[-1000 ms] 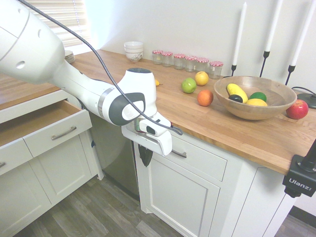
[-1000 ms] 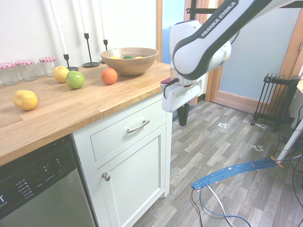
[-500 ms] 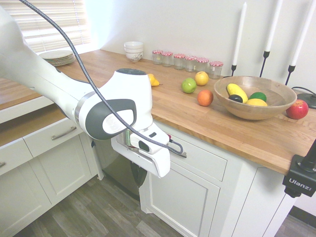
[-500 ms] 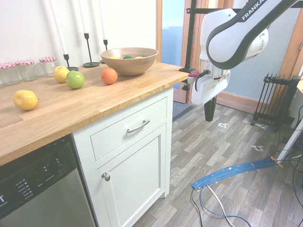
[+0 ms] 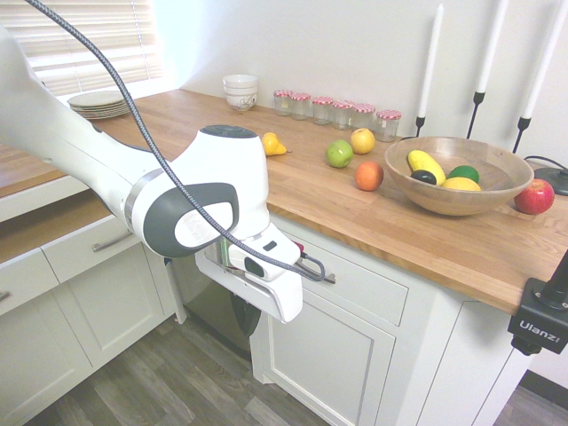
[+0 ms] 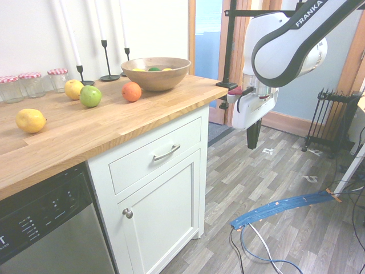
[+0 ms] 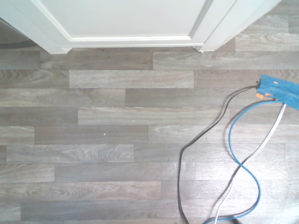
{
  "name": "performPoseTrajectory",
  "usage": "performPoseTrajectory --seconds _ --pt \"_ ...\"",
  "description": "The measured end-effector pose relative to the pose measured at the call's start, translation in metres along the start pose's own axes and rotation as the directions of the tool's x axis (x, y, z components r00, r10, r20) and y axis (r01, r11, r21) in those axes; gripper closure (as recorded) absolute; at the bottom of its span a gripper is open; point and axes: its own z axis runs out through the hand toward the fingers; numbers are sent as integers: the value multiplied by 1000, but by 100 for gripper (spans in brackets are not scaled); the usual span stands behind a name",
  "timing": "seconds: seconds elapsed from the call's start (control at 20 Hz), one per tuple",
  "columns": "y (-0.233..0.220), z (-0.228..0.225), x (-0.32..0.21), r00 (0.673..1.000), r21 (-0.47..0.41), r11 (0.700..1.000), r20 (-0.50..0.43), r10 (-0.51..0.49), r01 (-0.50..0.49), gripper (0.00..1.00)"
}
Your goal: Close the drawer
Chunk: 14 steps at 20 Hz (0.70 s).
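— Where is the drawer?

— Low at the left of the first exterior view, under the run of surface that carries the plates. Its white front and curved handle stand out from the cabinet line, and a strip of its light-brown wooden inside shows behind the front. So it is open, not pushed home.

— And your jaws?

— Pressed together, holding nothing. They point straight down over the floor. In the second exterior view they hang past the corner of the surface, touching nothing.

— Near the drawer?

— No. My arm crosses in front of it in the first exterior view, but the jaws are apart from it, off toward the narrower drawer and the door with the round knob.

— What does your wrist see?

— Grey floorboards, and the foot of a white cabinet along one edge.

— What sits on the surface?

— A wooden bowl with fruit in it, and just beside it an orange and a green apple. A row of jars stands by the wall, and a yellow pear lies on its own.
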Motion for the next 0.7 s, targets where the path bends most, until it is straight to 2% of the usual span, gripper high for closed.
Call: performPoseTrajectory --seconds 0.7 --pt "-11 7 -5 1000 25 1000 -10 -8 9 0"
